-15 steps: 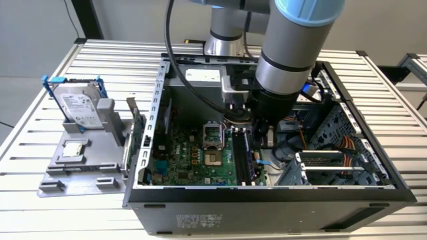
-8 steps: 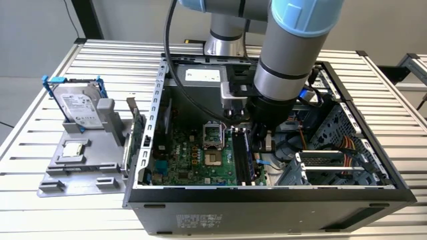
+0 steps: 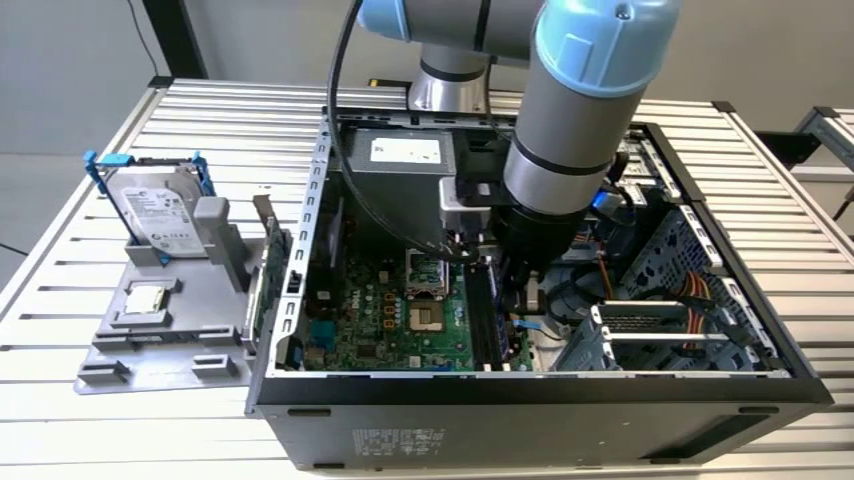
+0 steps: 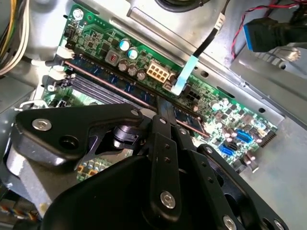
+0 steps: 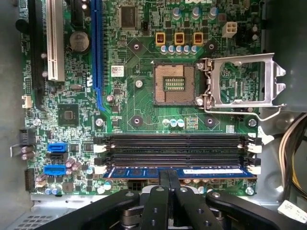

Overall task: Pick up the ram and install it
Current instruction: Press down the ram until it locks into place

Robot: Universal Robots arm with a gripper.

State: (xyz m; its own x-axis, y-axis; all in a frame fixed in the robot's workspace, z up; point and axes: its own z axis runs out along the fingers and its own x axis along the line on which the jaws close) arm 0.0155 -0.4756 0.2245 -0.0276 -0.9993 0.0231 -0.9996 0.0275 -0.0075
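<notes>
One pair of closed, empty jaws [image 5: 169, 179] is pressing on the ram [image 5: 180, 172], which is sitting along the memory slot nearest the jaws, its long edge between the white end clips. Just beyond it, empty black slots [image 5: 175, 149] are lying parallel. Farther off, the open processor socket [image 5: 173, 84] is showing on the motherboard [image 5: 139, 103].

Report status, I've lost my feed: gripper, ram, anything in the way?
Black gripper shut and empty, pressing on the long blue ram stick, in the memory slot nearest the green motherboard's edge. Neighbouring black slots empty. Nothing blocking.
</notes>
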